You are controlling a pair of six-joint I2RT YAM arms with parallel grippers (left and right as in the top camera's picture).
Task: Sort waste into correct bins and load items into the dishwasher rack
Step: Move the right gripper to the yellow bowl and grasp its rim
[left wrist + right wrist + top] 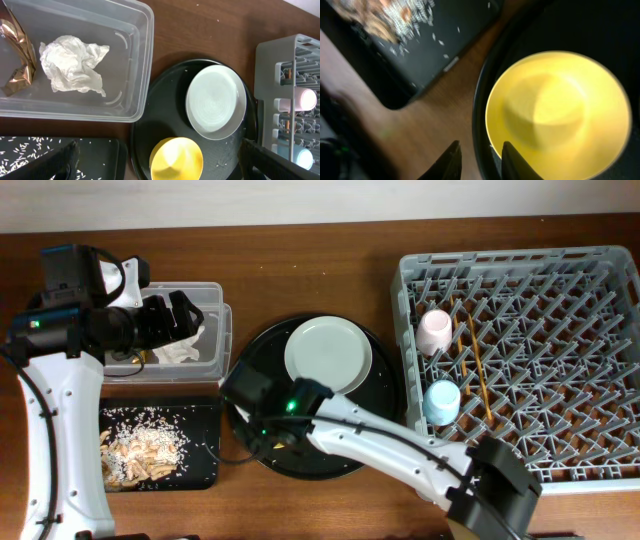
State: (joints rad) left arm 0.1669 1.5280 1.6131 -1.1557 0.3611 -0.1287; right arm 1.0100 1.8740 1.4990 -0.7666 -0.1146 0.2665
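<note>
The yellow bowl sits on the large round black tray, next to the pale plate. My right gripper is only slightly open, with its fingers either side of the bowl's near rim and the tray's edge. In the overhead view the right arm hides the bowl. My left gripper is wide open and empty, above the clear tub. The tub holds the white tissue and the gold-brown wrapper. Food scraps lie in the shallow black tray. The pink cup, blue cup and chopsticks are in the grey rack.
The rack fills the right side of the table. The round tray sits between the rack and the two bins. The right arm stretches from the front right across the round tray. The left arm stands along the left edge.
</note>
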